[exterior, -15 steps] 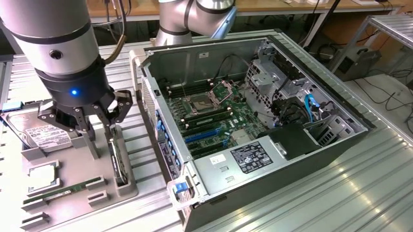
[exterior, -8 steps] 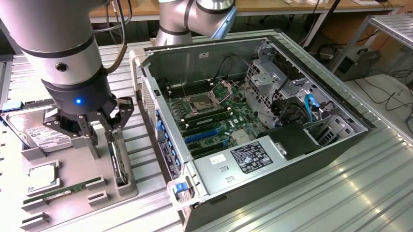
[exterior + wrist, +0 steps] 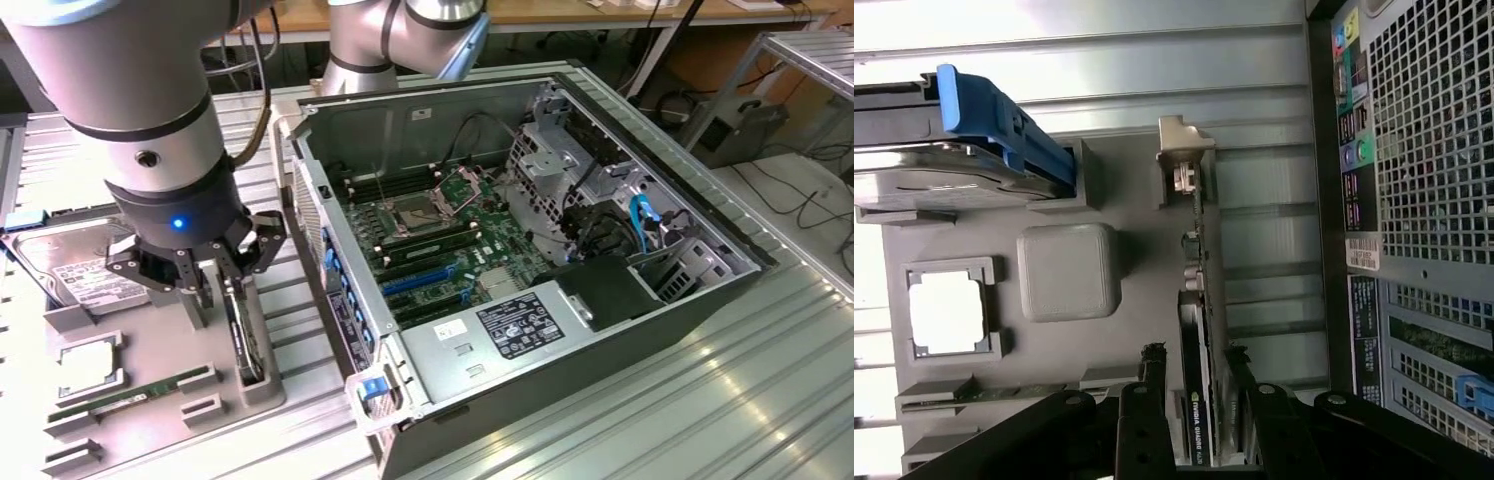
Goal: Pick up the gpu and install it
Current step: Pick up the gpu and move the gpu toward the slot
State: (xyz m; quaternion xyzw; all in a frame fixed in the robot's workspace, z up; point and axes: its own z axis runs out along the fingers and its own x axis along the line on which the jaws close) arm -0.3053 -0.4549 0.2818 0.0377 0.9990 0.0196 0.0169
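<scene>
Our exterior view looks from high up, angled down onto the open computer case [image 3: 534, 250] and the gray parts tray [image 3: 167, 340] at the exterior view's left, from a moderate distance. Our wrist view looks straight down past the end effector [image 3: 1199, 420], close over that tray [image 3: 1134, 190]. Both views share the tray, the gpu [image 3: 244, 330] and the case's rear panel [image 3: 1424, 150].

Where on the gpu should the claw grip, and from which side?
The top edge, from straight above. The gpu stands on edge, slotted in the tray, both flat faces exposed, so the open claw can likely pinch across its thin body.
</scene>
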